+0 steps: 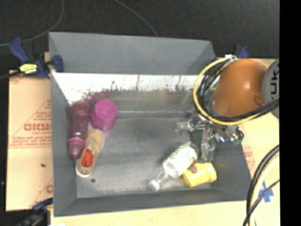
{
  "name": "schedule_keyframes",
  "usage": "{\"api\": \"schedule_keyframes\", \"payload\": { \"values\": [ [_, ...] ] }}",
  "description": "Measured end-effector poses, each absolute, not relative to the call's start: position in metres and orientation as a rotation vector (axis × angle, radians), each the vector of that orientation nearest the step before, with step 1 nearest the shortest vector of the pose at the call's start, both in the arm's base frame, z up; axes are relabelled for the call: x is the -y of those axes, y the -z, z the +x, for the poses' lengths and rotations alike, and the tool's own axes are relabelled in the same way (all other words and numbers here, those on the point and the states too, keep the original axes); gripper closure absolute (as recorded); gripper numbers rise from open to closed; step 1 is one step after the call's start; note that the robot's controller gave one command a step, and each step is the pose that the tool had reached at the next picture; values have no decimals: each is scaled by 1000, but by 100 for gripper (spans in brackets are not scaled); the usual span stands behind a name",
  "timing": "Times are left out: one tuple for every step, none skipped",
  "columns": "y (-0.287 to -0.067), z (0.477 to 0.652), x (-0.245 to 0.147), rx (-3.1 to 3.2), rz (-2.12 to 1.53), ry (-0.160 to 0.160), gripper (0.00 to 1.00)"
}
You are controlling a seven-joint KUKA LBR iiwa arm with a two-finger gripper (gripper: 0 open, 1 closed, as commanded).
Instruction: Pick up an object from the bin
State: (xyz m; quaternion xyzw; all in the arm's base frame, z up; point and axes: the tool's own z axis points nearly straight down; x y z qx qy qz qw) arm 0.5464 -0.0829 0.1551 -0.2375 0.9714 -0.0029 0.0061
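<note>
Your bin (131, 53) is grey sheet metal with sloping walls and a dull, scuffed floor.

Low on the right of the floor lies a clear plastic bottle (175, 165). It is on its side and slanted, its neck pointing down-left and its thick end up-right, with a pale green-printed label round its body. Touching its lower right side is a yellow tub (200, 174), a short, smooth cylinder that is also lying down.

Your pincer (206, 146) is a cluster of bare metal parts under the arm's glossy orange dome (237, 86), which is looped with black and yellow cables (202, 95). It hangs over the right part of the floor, right at the thick end of the bottle and just above the tub. You cannot tell from here whether it stands apart or together, or whether it touches the bottle.

Well apart from these, against the left wall, sits a small group:
- a purple bottle (77, 126), see-through and standing lengthwise along the wall
- a pink cup (104, 114), round and matte, just beside the purple bottle's upper end
- a beige shoe-shaped thing (90, 153) with a red inside, touching the purple bottle's lower end

Bare floor separates the two groups. The tub crowds the clear bottle on the pincer's side.
</note>
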Motion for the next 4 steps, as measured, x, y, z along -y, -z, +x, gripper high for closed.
{"api": "schedule_keyframes", "payload": {
  "values": [
    [-100, 534, 56, -2989, -891, 4, 0],
    [-73, 533, 50, -2646, -1656, 19, 0],
    [-71, 516, 26, -2789, -1388, 10, 100],
    [-71, 516, 26, -2788, -1388, 11, 100]
  ]
}}
